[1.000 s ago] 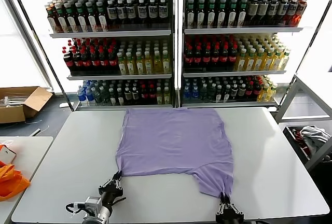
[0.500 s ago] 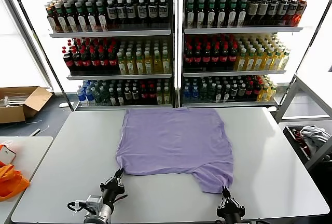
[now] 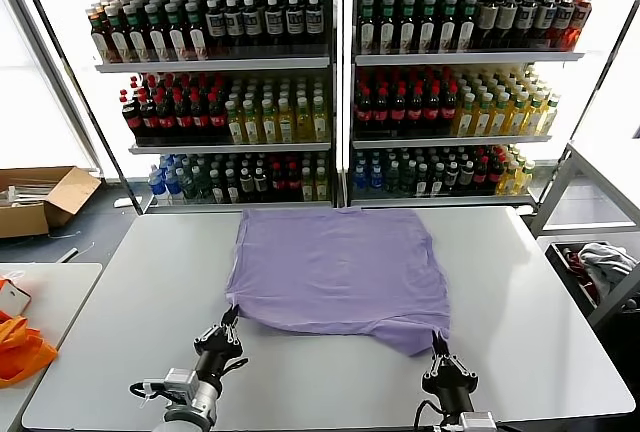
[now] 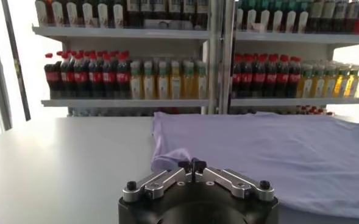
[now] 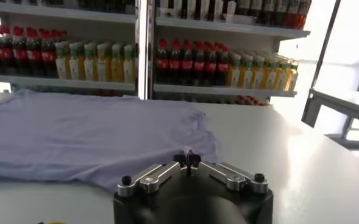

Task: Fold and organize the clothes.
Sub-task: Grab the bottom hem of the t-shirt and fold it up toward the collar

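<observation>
A pale grey bench (image 3: 120,292) stands before tall shelves of bottled drinks (image 3: 330,82). The lavender T-shirt (image 3: 335,267) lies spread on the bench's middle, its far hem close to the bench edge nearest the shelves. Bare bench lies open on both sides of the shirt and along its near edge. The left end effector (image 3: 229,318) is pinched shut on the shirt's near left corner, and the right end effector (image 3: 437,342) is closed on its near right corner. Left of the bench, an orange cloth (image 3: 20,347) rests on a second table.
</observation>
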You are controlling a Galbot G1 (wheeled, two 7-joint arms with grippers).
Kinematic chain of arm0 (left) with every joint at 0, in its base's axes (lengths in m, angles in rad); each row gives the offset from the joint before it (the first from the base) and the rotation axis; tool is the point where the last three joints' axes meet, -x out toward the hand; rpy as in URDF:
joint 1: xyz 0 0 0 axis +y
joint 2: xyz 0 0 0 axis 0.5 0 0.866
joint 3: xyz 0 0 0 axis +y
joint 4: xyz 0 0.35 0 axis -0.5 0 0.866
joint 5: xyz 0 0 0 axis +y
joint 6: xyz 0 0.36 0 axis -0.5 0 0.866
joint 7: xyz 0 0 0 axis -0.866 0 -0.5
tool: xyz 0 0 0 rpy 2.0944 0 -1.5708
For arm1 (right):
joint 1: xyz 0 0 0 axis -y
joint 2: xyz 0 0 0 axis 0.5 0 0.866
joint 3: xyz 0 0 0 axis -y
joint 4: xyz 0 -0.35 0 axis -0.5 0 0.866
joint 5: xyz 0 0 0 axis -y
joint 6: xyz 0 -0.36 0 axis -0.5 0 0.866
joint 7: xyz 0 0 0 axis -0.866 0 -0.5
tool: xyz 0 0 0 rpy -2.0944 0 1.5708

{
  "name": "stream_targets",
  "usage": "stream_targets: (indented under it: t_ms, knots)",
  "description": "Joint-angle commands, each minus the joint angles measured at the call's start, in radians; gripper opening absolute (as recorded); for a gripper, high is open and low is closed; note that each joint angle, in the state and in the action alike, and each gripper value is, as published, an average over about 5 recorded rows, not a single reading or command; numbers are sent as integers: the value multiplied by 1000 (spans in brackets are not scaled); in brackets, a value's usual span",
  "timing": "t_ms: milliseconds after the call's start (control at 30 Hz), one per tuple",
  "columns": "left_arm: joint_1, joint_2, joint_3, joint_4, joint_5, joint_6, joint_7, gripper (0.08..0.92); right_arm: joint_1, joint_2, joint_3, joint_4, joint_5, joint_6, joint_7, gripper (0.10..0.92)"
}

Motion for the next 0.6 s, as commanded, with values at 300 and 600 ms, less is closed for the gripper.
stream_targets:
  t_ms: [300,600]
  knots:
    - [-103,28,-3,63,-51,-14,-8,83,285,-8,17,-135,68,-14,-31,108]
    - [-212,56,29,161,-73,1,-11,83,427,-11,-22,-260,77,-41,-31,108]
